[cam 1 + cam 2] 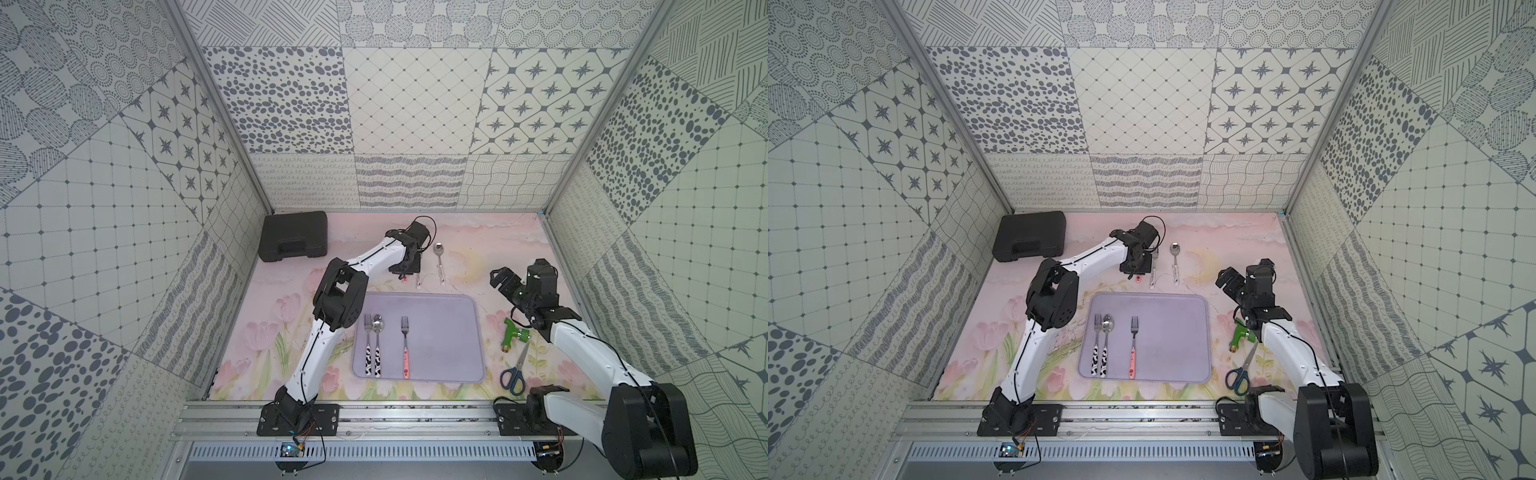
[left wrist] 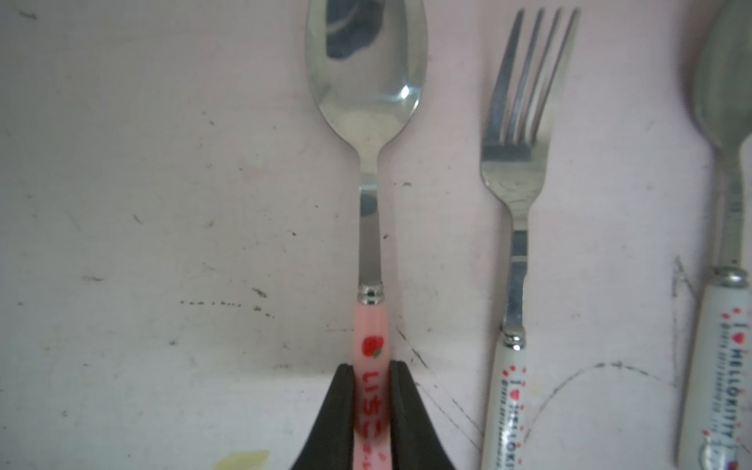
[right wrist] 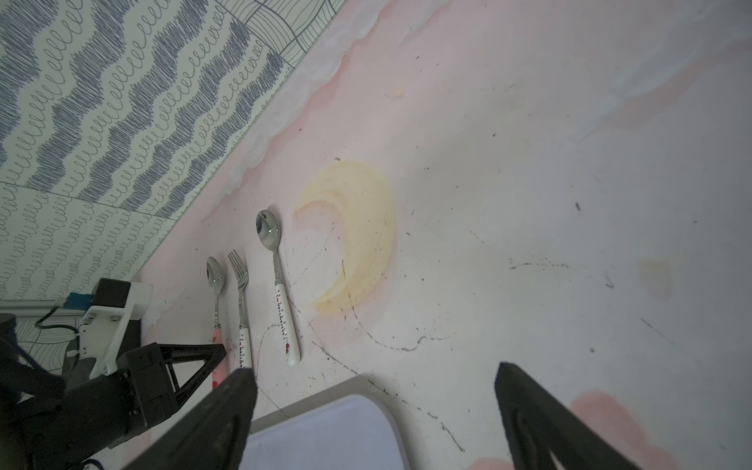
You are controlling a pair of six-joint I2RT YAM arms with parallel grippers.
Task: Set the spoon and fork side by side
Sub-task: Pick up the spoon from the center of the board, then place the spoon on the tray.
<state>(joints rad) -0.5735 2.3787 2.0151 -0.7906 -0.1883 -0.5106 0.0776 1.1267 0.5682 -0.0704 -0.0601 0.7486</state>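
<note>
- Top views: the left gripper (image 1: 405,271) sits low over the mat (image 1: 511,249), beyond the tray (image 1: 457,332); its jaws are hidden by the wrist. The right gripper (image 1: 500,281) hangs off the tray's far right corner. A pink-handled fork (image 1: 406,365) lies on the tray.
- Left wrist view: left gripper clenched on the handle of the pink-handled spoon (image 2: 368,122), which lies flat on the mat, parallel to a white-handled fork (image 2: 517,183), not touching it.
- Right wrist view: right gripper fingers (image 3: 228,407) spread wide, grasping nothing.
</note>
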